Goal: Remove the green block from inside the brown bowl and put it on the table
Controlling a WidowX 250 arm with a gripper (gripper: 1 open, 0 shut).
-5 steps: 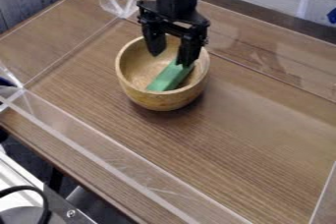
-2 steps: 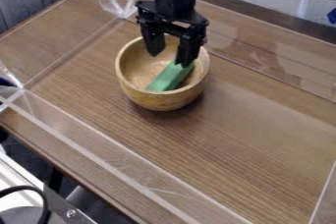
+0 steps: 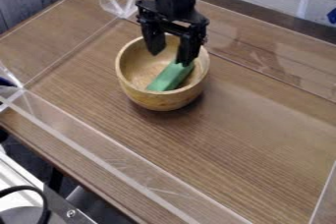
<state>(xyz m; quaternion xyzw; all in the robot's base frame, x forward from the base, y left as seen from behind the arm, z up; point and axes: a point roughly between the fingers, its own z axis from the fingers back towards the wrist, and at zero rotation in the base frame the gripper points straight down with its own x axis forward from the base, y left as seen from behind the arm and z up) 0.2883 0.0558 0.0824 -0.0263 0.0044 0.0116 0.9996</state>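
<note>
"Where was the green block [image 3: 167,77]?"

"Inside the brown bowl [image 3: 133,87], lying slantwise, one end toward one o'clock and the other toward seven."

"And the gripper [image 3: 174,47]?"

"It stood open at the bowl's twelve o'clock side, its black fingers apart, one toward eleven o'clock, the other toward one, near the block's upper end."

"What held the bowl up?"

"The table [image 3: 223,149], dark brown and wood-grained."

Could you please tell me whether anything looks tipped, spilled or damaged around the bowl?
Nothing stands out. The brown bowl sits upright on the table, and the green block lies inside it, beneath the gripper. I see no spill or visible damage.
</note>
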